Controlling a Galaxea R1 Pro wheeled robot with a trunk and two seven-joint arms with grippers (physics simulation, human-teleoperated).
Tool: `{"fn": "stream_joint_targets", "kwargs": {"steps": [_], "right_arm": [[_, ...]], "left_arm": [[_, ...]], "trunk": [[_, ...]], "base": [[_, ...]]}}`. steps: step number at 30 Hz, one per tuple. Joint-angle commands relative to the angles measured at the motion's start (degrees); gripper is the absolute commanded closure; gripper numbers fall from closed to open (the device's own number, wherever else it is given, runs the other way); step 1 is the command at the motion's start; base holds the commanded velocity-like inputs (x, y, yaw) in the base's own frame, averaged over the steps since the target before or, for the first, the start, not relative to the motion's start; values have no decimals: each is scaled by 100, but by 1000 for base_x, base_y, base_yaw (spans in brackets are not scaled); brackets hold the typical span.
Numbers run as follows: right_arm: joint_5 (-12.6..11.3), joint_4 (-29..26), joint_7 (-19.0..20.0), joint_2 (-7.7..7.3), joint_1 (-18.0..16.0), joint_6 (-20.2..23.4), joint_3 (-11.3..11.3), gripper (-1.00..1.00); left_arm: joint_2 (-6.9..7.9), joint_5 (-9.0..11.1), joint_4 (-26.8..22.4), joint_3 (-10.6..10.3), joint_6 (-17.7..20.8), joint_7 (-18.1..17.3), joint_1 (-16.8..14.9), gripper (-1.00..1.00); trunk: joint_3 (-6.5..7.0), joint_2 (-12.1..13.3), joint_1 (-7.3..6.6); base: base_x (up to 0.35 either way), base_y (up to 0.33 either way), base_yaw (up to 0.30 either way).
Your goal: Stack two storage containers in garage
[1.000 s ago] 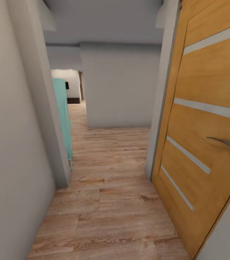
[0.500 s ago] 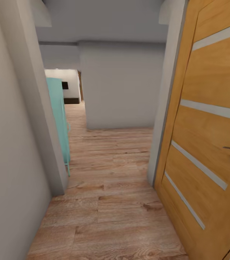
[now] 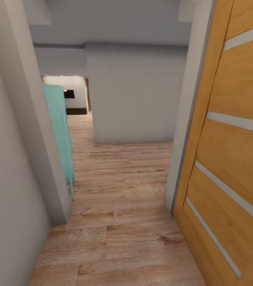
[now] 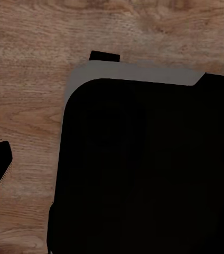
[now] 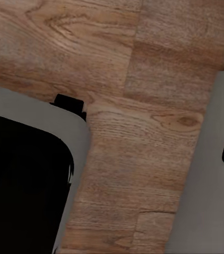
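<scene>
A narrow hallway with a wood plank floor [image 3: 118,222] runs ahead, an orange door [image 3: 238,159] on the right and a teal folded board with thin legs on the left. I cannot tell how far open either arm's fingers are.

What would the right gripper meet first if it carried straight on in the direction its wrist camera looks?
Most likely the light wood plank floor, which the right wrist camera faces directly. A black, grey-edged part of the robot sits beside that line; depth is unclear.
</scene>
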Motion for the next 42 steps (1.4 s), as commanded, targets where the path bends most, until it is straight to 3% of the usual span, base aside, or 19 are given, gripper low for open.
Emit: {"fn": "stream_joint_targets", "kwargs": {"steps": [1,33,42], "right_arm": [[-41,16,-5,-3,-7,-40,48,-100],[-40,16,-3,-25,-10,-1,57,-100],[-39,16,1,-24,-11,-12,57,-100]], "left_arm": [[-1,40,-1,5,-8,2,-2,-100],[-1,40,-1,5,-8,5,-2,-100],[-1,40,-1,5,-8,5,-2,-100]], "trunk": [[-6,-2,3],[-6,-2,3],[-6,-2,3]], "base": [[323,0,0],[323,0,0],[323,0,164]]}}
